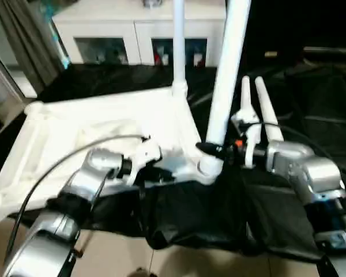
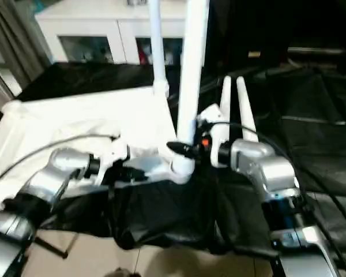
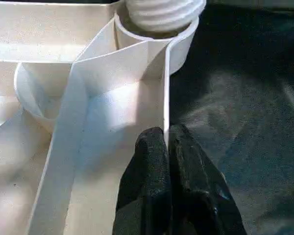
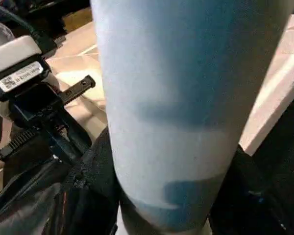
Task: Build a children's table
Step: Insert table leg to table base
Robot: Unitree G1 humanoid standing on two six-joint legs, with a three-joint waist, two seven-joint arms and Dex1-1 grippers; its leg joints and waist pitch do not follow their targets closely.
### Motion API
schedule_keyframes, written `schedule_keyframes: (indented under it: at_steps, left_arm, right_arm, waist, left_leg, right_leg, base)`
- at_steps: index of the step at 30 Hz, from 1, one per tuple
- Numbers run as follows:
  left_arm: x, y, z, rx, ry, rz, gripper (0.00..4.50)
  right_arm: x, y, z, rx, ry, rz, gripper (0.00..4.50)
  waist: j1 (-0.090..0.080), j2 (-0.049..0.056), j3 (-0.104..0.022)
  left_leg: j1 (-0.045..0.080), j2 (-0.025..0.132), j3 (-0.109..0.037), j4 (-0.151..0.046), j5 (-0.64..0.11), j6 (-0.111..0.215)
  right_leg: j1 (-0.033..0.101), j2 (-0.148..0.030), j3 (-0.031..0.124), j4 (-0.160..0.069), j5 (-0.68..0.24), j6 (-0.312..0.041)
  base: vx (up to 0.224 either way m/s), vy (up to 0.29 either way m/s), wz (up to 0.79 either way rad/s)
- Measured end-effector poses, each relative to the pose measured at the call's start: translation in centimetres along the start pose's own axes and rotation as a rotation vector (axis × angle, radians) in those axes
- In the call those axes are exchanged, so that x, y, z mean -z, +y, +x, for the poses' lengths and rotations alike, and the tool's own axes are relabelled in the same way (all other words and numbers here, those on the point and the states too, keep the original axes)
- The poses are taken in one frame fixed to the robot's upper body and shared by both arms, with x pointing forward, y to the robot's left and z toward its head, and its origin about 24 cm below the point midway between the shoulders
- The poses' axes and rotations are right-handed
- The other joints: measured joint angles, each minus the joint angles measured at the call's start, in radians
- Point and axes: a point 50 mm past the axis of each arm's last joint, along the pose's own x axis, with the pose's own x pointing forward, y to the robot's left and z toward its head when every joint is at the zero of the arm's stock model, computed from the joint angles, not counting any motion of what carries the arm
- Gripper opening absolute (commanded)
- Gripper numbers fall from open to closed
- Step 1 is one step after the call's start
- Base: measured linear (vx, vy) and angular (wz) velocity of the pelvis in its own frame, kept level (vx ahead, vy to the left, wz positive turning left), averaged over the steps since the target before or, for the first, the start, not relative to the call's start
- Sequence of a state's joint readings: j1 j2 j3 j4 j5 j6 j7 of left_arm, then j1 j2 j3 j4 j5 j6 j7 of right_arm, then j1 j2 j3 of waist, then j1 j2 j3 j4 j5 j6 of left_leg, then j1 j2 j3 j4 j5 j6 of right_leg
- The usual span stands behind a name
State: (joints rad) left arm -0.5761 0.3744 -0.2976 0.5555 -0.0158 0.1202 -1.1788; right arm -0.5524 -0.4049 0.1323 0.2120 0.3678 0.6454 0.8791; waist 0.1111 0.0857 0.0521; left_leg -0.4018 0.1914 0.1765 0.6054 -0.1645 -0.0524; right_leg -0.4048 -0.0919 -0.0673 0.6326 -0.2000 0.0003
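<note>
The white tabletop (image 1: 98,124) lay ribbed underside up at centre left of the frame, its long axis running left to right. Two legs stood upright in its right-hand sockets. The left pincer (image 3: 165,147) was clamped on its edge wall; the right pincer (image 1: 210,150) gripped the nearer leg (image 1: 226,75) low down.

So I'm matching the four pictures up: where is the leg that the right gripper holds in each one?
Left eye view: the held leg rises right of centre, from the near corner socket.
Right eye view: centre, same socket.
Left wrist view: its ribbed foot sits in that socket.
Right wrist view: close up across the middle.
Shared landmark: the near corner socket.
</note>
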Motion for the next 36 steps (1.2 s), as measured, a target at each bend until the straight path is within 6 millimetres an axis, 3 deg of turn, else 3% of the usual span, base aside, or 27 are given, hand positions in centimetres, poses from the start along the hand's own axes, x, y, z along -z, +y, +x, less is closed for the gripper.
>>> schedule_keyframes:
  at_steps: [10,21,30,36]
  left_arm:
    - [-0.1,-0.9,-0.5,-0.031,0.025,-0.022,0.00]
    - [0.0,-1.2,-0.7,-0.054,0.035,-0.038,0.00]
    - [0.1,-1.3,-0.5,-0.050,0.030,-0.047,0.00]
    - [0.2,-1.3,-0.1,-0.041,0.020,-0.061,0.00]
  right_arm:
    - [0.1,-0.2,0.9,-0.022,0.023,-0.006,1.90]
    - [1.2,-0.6,0.7,0.006,-0.075,0.070,1.90]
    - [2.9,-0.2,-0.5,0.050,-0.198,0.118,1.90]
    - [4.0,0.6,-1.4,0.091,-0.233,0.088,1.89]
  waist:
    - [-0.011,-0.016,0.000]
    - [-0.020,-0.021,-0.002]
    - [-0.018,-0.014,-0.004]
    - [-0.018,0.002,-0.007]
  left_leg:
    - [0.000,0.000,0.001,-0.001,0.000,0.000]
    - [0.000,0.000,0.001,-0.001,0.000,0.000]
    - [0.000,0.000,0.000,-0.001,0.000,0.000]
    - [0.001,-0.001,0.000,-0.002,0.000,0.000]
  right_leg:
    - [-0.001,0.000,0.001,-0.001,0.000,0.000]
    - [0.000,0.001,0.001,-0.001,0.000,0.000]
    - [0.001,0.001,0.000,-0.002,0.000,0.000]
    - [0.001,0.000,0.000,-0.002,0.000,0.000]
  base:
    - [0.000,0.000,0.00]
    - [0.000,0.000,0.00]
    - [0.000,0.000,0.00]
    - [0.000,0.000,0.00]
